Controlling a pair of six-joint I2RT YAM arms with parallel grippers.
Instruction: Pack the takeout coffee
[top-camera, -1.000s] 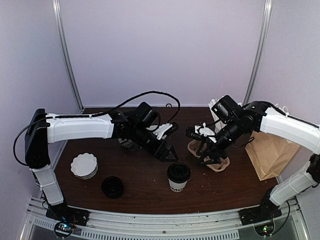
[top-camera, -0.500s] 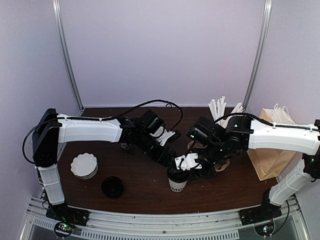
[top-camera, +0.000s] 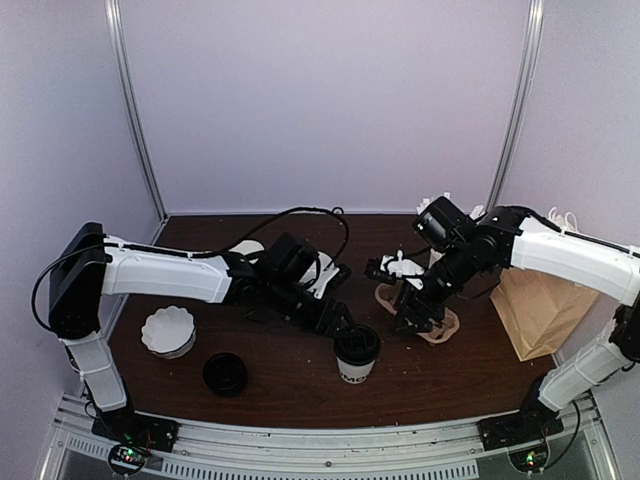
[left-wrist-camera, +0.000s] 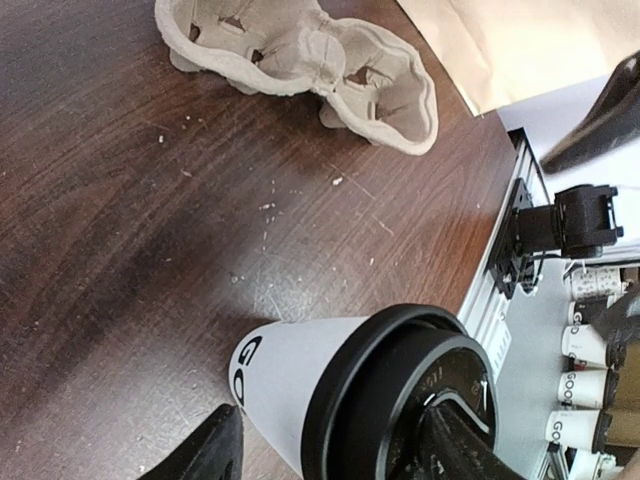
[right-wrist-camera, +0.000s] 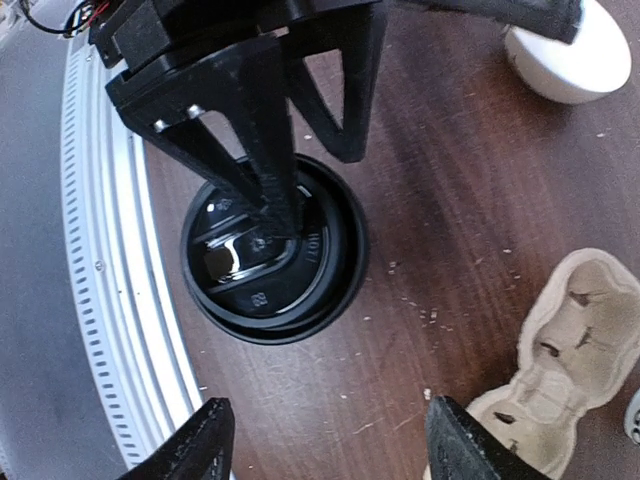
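Left wrist view: the left jaws stand apart with nothing clamped. One finger (left-wrist-camera: 205, 455) sits off the white side of the takeout coffee (left-wrist-camera: 295, 385). The other lies across its black lid (left-wrist-camera: 400, 395). Whether either finger touches the cup cannot be told. The cup stands upright on the surface (left-wrist-camera: 120, 200), near the front edge, with black lettering on the side toward the camera.

Right wrist view: the right jaws are spread wide and hold nothing. They hang over bare wood, and the lidded cup is just ahead of them. The left arm's two black fingers (right-wrist-camera: 270, 150) cross above the lid, one tip over its centre, so they block any approach to the cup from above.

Top external view: the pulp cup carrier (top-camera: 440, 325) lies flat to the right of the cup, near it but apart. The right jaws hover in front of the carrier and cover part of it. A brown paper bag (top-camera: 540, 305) stands beyond the carrier at the right edge. On the left, well apart from the cup, are a white fluted cup (top-camera: 168, 332) and a loose black lid (top-camera: 225, 373). The left forearm spans the surface between them and the takeout coffee.
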